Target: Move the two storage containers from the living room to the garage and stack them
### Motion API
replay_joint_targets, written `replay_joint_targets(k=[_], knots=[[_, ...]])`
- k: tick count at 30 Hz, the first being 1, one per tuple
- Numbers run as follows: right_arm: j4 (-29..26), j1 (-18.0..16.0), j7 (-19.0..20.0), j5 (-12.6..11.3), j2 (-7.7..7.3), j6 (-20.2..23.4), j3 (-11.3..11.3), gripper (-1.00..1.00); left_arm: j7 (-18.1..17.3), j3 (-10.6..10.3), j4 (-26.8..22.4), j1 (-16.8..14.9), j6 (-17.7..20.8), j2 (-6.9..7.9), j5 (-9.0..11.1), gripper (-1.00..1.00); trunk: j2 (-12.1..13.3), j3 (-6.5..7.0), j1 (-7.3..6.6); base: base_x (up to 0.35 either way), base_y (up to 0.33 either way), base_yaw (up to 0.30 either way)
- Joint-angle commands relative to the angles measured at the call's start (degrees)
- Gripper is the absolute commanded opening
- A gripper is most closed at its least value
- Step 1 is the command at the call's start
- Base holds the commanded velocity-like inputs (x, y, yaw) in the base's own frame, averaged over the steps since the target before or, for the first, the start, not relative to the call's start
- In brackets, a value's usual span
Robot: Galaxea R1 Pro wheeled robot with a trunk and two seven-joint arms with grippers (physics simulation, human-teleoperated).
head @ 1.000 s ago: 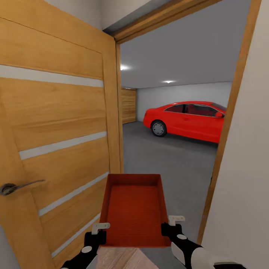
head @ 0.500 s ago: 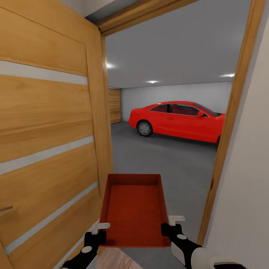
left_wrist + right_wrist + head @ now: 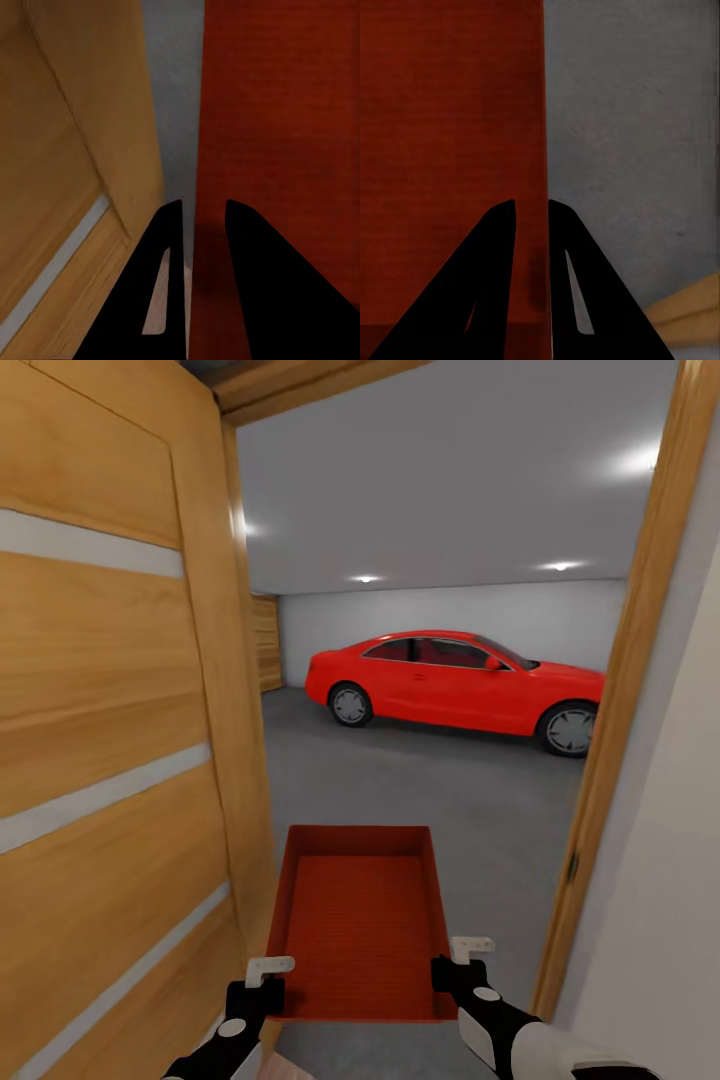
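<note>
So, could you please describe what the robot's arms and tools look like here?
In the head view both arms are glossy black with white shell panels. The left tool and right tool end in small pale grey bracket-like tips. In the wrist views the fingers are black tapering wedges with narrow slots.

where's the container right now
In the head view the container is low and centre, held between the left gripper and right gripper in the doorway, the open wooden door on its left, the red car ahead.
</note>
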Motion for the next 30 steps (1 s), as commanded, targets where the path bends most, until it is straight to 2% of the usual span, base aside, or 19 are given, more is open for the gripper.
replay_joint_targets(k=[1, 30], knots=[[0.23, -0.05, -0.57, -1.25, 0.0, -0.36, -1.57, -1.0, 0.6, 0.95, -0.15, -0.08, -3.05, 0.0, -0.25, -1.0, -0.07, -0.1, 0.04, 0.281, 0.216, -0.277], [0.23, -0.03, -0.57, -1.25, 0.01, -0.36, -1.57, -1.0, 0.6, 0.82, -0.15, -0.08, -3.12, 0.0, -0.34, -1.0, -0.07, -0.1, 0.04, 0.282, 0.214, -0.277]])
